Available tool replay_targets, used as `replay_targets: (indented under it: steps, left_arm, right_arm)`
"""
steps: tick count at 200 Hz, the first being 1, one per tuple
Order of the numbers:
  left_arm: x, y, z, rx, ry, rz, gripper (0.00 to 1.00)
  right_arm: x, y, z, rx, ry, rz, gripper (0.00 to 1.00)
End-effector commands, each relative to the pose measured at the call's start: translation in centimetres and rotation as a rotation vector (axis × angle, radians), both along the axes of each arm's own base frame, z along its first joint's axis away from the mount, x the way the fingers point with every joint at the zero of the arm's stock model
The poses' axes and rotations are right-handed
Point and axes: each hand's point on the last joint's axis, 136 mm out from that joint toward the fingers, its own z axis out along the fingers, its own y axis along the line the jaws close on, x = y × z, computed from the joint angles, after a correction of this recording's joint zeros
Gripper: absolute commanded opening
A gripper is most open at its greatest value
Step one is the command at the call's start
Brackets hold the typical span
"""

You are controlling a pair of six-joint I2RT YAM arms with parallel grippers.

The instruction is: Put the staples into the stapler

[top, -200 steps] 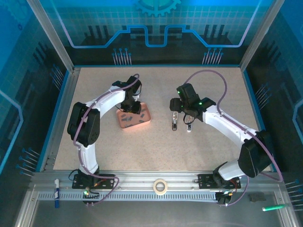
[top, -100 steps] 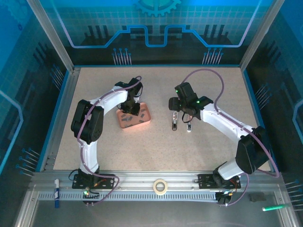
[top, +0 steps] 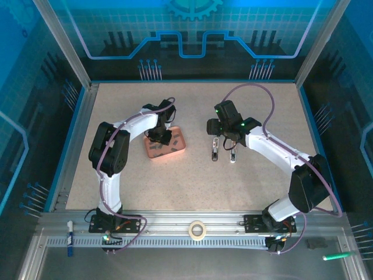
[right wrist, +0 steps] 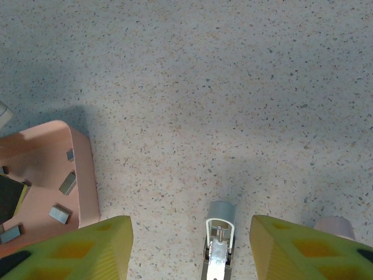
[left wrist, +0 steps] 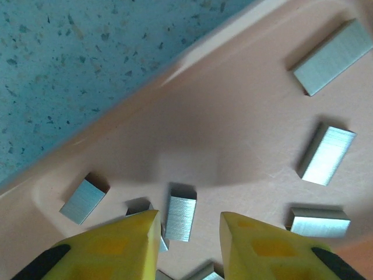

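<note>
Your left gripper (left wrist: 189, 236) hangs low over the pink tray (left wrist: 192, 134). Its jaws are apart, though not wide, and they pinch nothing yet. Between the yellow fingers (left wrist: 125, 245), just ahead of their tips, lies one strip of the staples (left wrist: 181, 218). It sits nearer to one finger than to the other, with a small gap on each side. The rest of the strips lie scattered ahead of the gripper and out to both sides, all inside the tray.

The step in hand, as I judge it, is to pick this one strip.
- Before you close, shift the gripper a little sideways toward the nearer finger, so that both pads meet the strip at the same time and do not push it across the tray floor.
- The long sides of the strip already run along the fingers, so you need no turn of the wrist.
- Take care with the neighbour strip (left wrist: 140, 206), which peeks out from under that nearer finger; it could be caught together with the first one.
- Lower the tips almost to the floor, then close softly, because such a strip probably breaks or tips over easily.
- Lift straight up.

Your right gripper (right wrist: 191, 233) is spread wide, and the stapler (right wrist: 218, 248) lies on the table (right wrist: 233, 87) between its fingers, touched by neither of them. In the overhead view it is well apart from the tray, to the side of the left gripper. I would leave it there, ready to steady the stapler.
</note>
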Motion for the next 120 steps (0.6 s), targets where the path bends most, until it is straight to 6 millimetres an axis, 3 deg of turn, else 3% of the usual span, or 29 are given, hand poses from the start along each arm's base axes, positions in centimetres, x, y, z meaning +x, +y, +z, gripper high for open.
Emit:
replay_targets:
  steps: [1,120]
  left_arm:
    - [0.1,0.4,-0.9,0.013,0.010,-0.015,0.32]
    - [-0.9,0.3,-2.9,0.037,0.054,-0.036,0.28]
  right_arm:
    - [0.6,0.5,1.1,0.008,-0.031,0.008,0.57]
    - [0.3,0.1,1.5,0.002,-0.040,0.004,0.57]
